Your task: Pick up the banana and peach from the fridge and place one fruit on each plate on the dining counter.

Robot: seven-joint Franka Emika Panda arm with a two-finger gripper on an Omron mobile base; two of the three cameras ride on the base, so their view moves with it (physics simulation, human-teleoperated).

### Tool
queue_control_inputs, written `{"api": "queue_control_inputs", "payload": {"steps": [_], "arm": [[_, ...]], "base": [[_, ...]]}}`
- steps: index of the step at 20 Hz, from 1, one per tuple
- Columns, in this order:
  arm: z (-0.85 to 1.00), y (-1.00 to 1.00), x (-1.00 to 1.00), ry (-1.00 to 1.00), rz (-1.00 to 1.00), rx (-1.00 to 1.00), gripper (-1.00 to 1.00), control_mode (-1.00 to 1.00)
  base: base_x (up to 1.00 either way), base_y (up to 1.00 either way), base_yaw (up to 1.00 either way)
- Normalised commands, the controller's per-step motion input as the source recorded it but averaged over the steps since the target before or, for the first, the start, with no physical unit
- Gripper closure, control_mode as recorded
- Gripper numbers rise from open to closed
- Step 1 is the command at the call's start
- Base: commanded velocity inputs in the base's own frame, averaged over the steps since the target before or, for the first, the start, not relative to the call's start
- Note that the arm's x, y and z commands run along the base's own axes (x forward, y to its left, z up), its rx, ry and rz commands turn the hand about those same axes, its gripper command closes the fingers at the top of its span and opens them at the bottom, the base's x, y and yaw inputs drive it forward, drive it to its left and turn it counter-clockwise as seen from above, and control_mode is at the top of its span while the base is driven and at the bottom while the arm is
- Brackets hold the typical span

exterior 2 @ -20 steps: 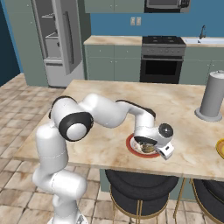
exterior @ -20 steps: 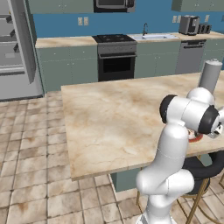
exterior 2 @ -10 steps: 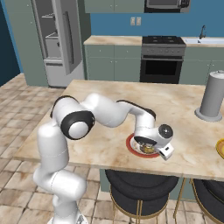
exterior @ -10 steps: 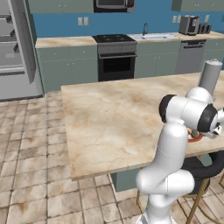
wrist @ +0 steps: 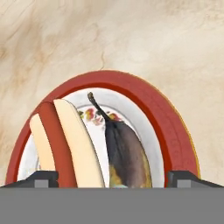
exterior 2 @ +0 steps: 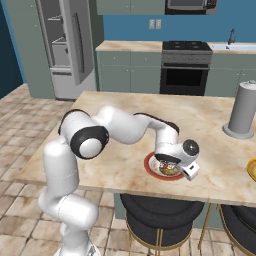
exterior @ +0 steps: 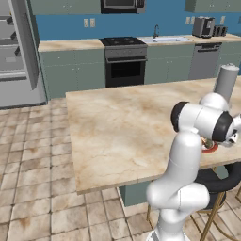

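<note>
The banana (wrist: pixel 127 153), dark-skinned with a thin stem, lies on the red-rimmed plate (wrist: pixel 170 127) beside a hot dog in a bun (wrist: pixel 61 140). My gripper (wrist: pixel 112 177) hovers just above it, open, one fingertip on each side and neither touching the fruit. From the right base view the gripper (exterior 2: pixel 171 167) sits low over that plate (exterior 2: pixel 150 164) near the dining counter's (exterior 2: pixel 125 115) front edge. The yellow plate (exterior 2: pixel 251 170) peeks in at the far right. The fridge (exterior 2: pixel 65 45) stands open at the back left. The peach is out of view.
A tall grey cylinder (exterior 2: pixel 241 109) stands on the counter's right side. Black stools (exterior 2: pixel 160 220) sit below the front edge. A stove (exterior 2: pixel 185 65) and wall counter with sink run along the back. My arm (exterior: pixel 188 155) hides most of the red-rimmed plate (exterior: pixel 210 148).
The gripper has gone from shut to open, letting go of the banana onto the red-rimmed plate. The arm has barely shifted.
</note>
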Motion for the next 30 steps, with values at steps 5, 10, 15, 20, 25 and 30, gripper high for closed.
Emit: {"api": "queue_control_inputs", "payload": {"steps": [5, 10, 15, 20, 25, 30], "arm": [[0.69, 0.3, -0.04, 0.25, 0.14, -0.1, -1.0, -1.0], [0.58, 0.82, -0.73, 0.26, 0.32, -0.36, -1.0, -1.0], [0.29, 0.99, -1.0, 0.2, 0.3, -0.32, -1.0, -1.0], [0.06, 1.0, -1.0, 0.1, 0.34, -0.27, -1.0, -1.0], [0.04, 1.0, -1.0, 0.0, 0.29, -0.16, -1.0, -1.0], [0.36, 1.0, -0.93, -0.23, 0.21, 0.0, -1.0, -1.0]], "base": [[0.0, 0.0, 0.0], [0.0, 0.0, 0.0], [0.0, 0.0, 0.0], [0.0, 0.0, 0.0], [0.0, 0.0, 0.0], [0.0, 0.0, 0.0]]}}
